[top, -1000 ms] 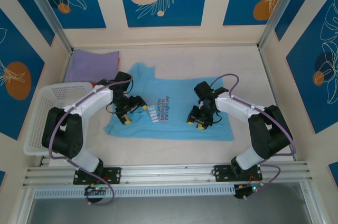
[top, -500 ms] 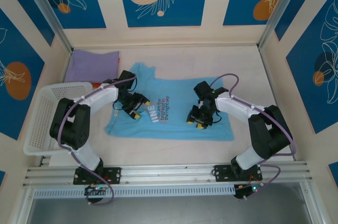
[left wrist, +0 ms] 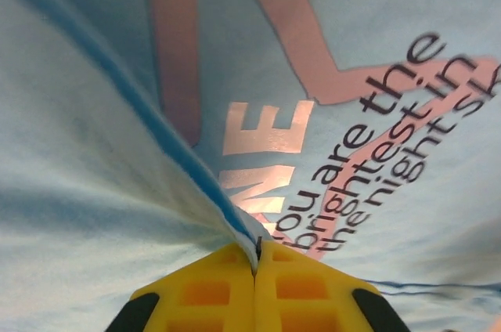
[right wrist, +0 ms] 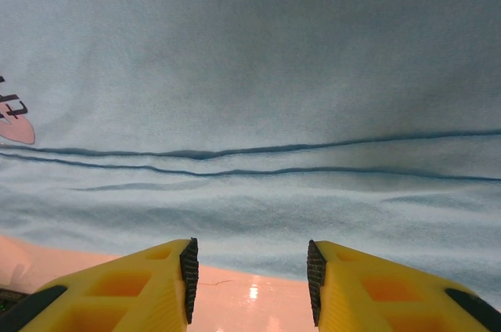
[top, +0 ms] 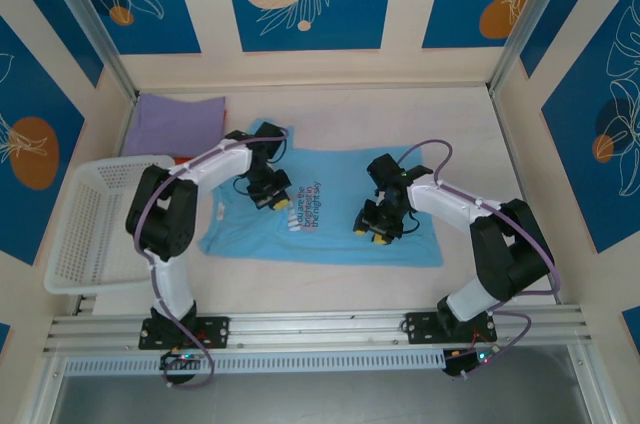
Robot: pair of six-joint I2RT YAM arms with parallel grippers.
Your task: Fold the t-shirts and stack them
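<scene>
The light sky-blue t-shirt [top: 340,234] lies spread flat in the middle of the table, its lettering [top: 303,206] facing up. My left gripper [top: 278,198] sits on its chest next to the lettering. In the left wrist view the gripper [left wrist: 255,258] is shut, pinching a raised ridge of the blue cloth [left wrist: 180,128]. My right gripper [top: 372,233] hovers low over the shirt's right half. In the right wrist view the gripper [right wrist: 250,269] is open, with the shirt's hem [right wrist: 250,222] just ahead and nothing between the fingers. The lavender t-shirt [top: 178,124] lies at the back left.
A white mesh basket [top: 85,234] stands at the left edge, tilted against the wall. Bare table [top: 470,134] lies to the right of and behind the blue shirt. Patterned walls close off three sides.
My left gripper has slid right and back across the shirt towards the lettering and closed from open onto a pinch of blue cloth. The right arm has not moved.
</scene>
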